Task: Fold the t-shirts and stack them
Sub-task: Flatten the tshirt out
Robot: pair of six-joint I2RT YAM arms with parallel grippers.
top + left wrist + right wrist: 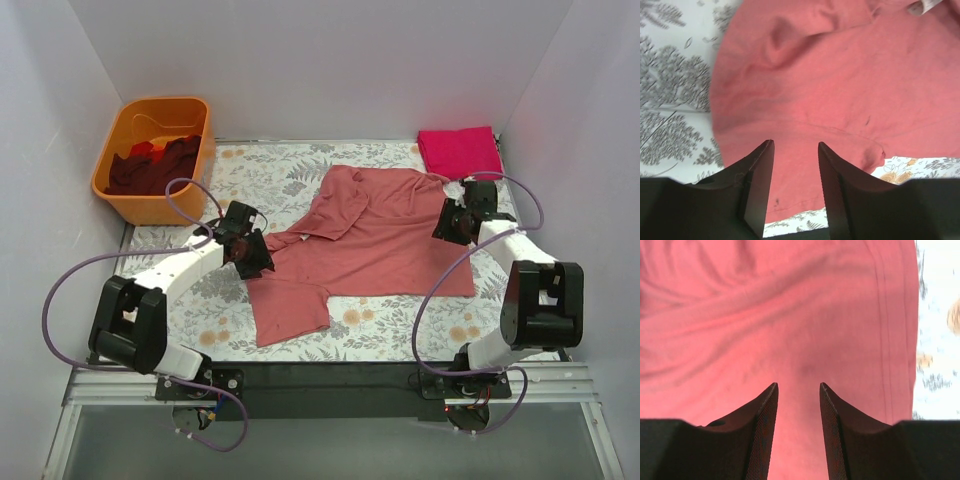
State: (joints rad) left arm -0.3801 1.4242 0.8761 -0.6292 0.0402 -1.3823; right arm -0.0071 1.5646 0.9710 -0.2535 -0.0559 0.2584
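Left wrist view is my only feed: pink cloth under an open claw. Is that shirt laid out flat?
Observer: No. From above, the salmon-pink t-shirt is rumpled, with its far left part folded over onto the body.
Operator: Where is the other arm?
Observer: The right claw is over the shirt's right edge, jaws apart.
Operator: Anything folded yet?
Observer: Yes, one folded magenta t-shirt lies at the far right, beyond that claw.
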